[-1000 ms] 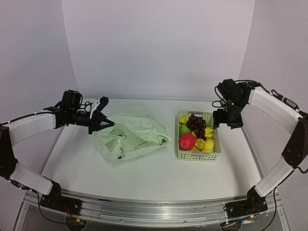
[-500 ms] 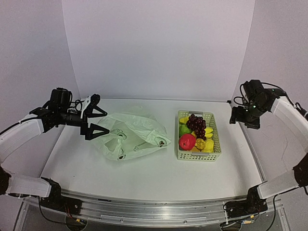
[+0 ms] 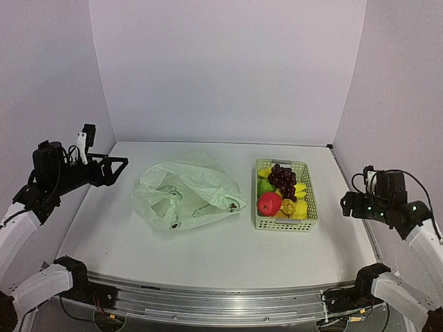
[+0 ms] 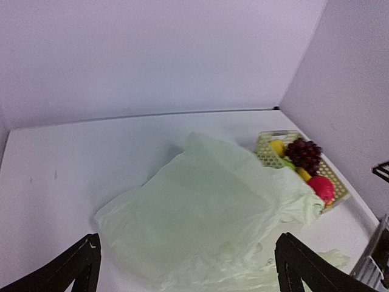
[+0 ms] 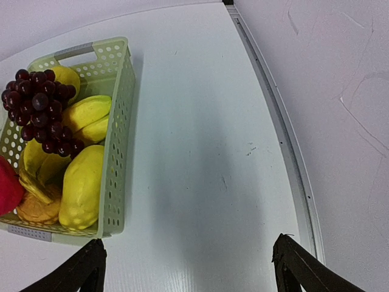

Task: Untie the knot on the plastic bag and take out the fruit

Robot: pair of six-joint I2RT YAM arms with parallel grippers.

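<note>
Now, left tool (image 4: pixel 188 241): fingers spread wide, holding nothing, left of the bag and apart from it
plastic bag (image 3: pixel 190 187): crumpled flat on the desk (image 3: pixel 208 252), centre-left, near the basket
fruit (image 3: pixel 280 194): heaped in the basket (image 3: pixel 287 227), outside the bag; grapes (image 3: pixel 282 176), apple (image 3: pixel 269 203), yellow pieces
right tool (image 5: pixel 188 241): fingers spread wide, empty, right of the basket, well apart

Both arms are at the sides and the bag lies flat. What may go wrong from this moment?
1. The grape bunch sits on top of the full basket; a bump might tip it out.
2. The plastic bag lies loose near the basket; a low sweep of the open left fingers may drag it into the basket.
</note>
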